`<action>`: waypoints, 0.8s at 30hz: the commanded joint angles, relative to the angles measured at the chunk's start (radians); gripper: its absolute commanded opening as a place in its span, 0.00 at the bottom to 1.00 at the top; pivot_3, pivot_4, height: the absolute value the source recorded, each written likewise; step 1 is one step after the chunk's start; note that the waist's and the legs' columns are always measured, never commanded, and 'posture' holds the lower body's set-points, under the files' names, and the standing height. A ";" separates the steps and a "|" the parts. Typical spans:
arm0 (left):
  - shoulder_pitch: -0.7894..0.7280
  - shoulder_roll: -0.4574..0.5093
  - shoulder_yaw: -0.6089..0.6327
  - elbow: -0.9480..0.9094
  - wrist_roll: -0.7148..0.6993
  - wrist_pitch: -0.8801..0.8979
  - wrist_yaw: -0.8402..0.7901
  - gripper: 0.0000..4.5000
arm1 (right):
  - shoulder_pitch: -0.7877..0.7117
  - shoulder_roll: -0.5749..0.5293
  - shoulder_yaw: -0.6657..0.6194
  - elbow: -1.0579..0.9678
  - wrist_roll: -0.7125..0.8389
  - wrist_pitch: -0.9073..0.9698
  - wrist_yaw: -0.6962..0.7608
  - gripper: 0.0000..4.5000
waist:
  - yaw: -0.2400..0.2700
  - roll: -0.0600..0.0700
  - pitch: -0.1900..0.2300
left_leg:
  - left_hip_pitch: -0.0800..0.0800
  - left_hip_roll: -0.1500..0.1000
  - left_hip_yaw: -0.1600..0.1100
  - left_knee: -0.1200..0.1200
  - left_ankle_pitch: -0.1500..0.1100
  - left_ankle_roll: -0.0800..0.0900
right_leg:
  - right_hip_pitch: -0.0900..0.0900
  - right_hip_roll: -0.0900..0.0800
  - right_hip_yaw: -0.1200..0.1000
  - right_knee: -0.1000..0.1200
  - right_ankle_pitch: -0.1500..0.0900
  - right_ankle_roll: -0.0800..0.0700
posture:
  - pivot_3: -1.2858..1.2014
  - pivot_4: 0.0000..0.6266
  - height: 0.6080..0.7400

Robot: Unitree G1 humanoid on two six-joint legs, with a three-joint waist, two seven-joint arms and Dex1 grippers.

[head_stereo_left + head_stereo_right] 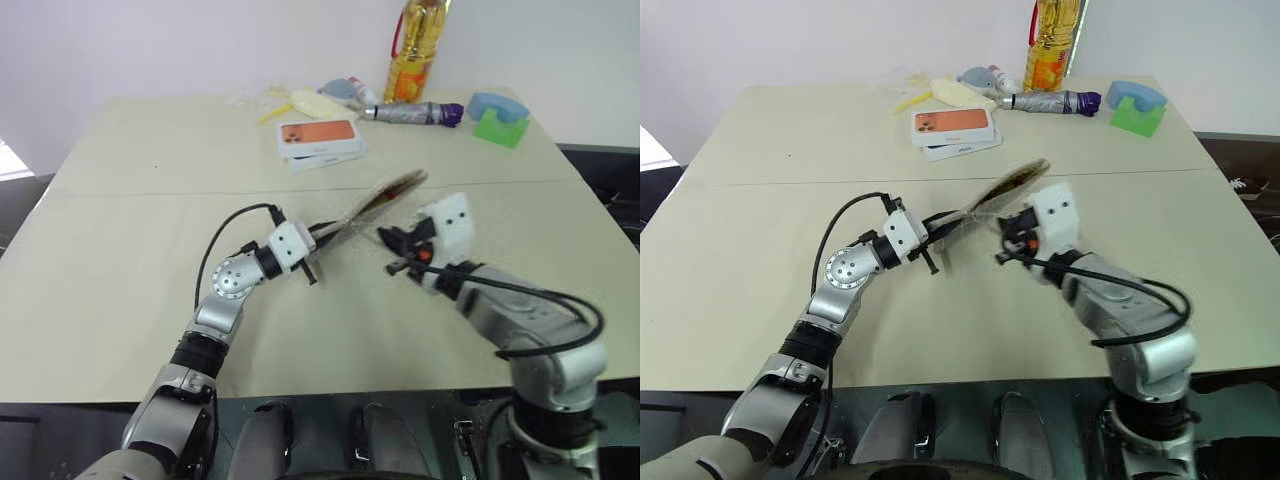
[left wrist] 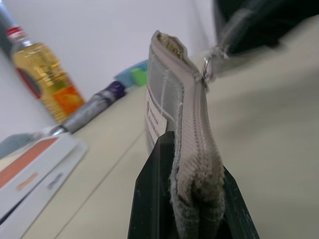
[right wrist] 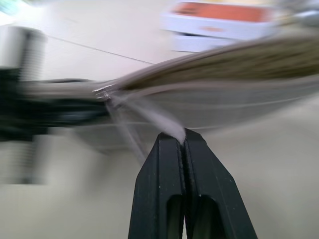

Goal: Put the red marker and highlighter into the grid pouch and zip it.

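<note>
My left gripper (image 1: pixel 318 240) is shut on one end of the grid pouch (image 1: pixel 385 195), holding it up off the table and slanting up toward the right. In the left wrist view the grey fabric (image 2: pixel 169 94) is pinched between the two fingers (image 2: pixel 154 199), and the zipper runs up to a ring pull (image 2: pixel 206 69). My right gripper (image 3: pixel 183 133) is shut on the pale strap of the zipper pull (image 3: pixel 149 112), just beside the pouch (image 3: pixel 239 84) and near its middle (image 1: pixel 1010 188). The red marker and the highlighter show a little inside the pouch's open mouth.
At the back of the table (image 1: pixel 130 250) lie an orange phone box (image 1: pixel 320 138), a yellow oil bottle (image 1: pixel 415 55), a folded umbrella with a purple tip (image 1: pixel 415 112), a blue and green object (image 1: pixel 500 118) and pale yellow things (image 1: pixel 310 103).
</note>
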 commanded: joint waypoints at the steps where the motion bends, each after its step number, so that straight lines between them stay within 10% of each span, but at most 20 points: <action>1: 0.031 0.033 0.002 -0.010 -0.018 0.008 -0.037 0.00 | -0.011 -0.086 -0.128 0.035 -0.037 -0.042 0.004 0.01 | -0.003 0.000 0.000 | 0.000 0.000 0.000 0.000 0.000 0.000 | 0.000 0.000 0.000 0.000 0.000 0.000 | 0.52 0.24 1.00; 11: 0.073 0.052 -0.011 -0.062 -0.071 0.099 -0.122 0.00 | 0.158 -0.258 -0.180 0.059 -0.015 -0.100 0.143 0.01 | -0.002 0.000 0.000 | 0.001 0.001 0.001 -0.001 0.000 0.000 | 0.000 0.001 0.001 0.000 0.000 0.000 | 0.52 0.24 1.00; 20: 0.181 0.155 0.057 -0.241 -0.223 0.422 -0.207 0.90 | 0.418 -0.254 -0.241 -0.073 0.086 -0.199 0.327 0.88 | 0.002 0.000 0.000 | 0.000 0.001 0.000 -0.002 0.000 0.000 | -0.001 0.002 0.001 -0.001 0.000 -0.001 | 0.52 0.24 1.00; 24: 0.253 0.235 0.141 -0.307 -0.303 0.584 -0.203 0.90 | 0.554 -0.226 -0.299 -0.052 0.083 -0.291 0.375 0.88 | 0.000 0.000 0.000 | 0.000 0.001 0.000 -0.002 0.000 0.000 | 0.000 0.001 0.001 -0.001 0.000 0.000 | 0.52 0.24 1.00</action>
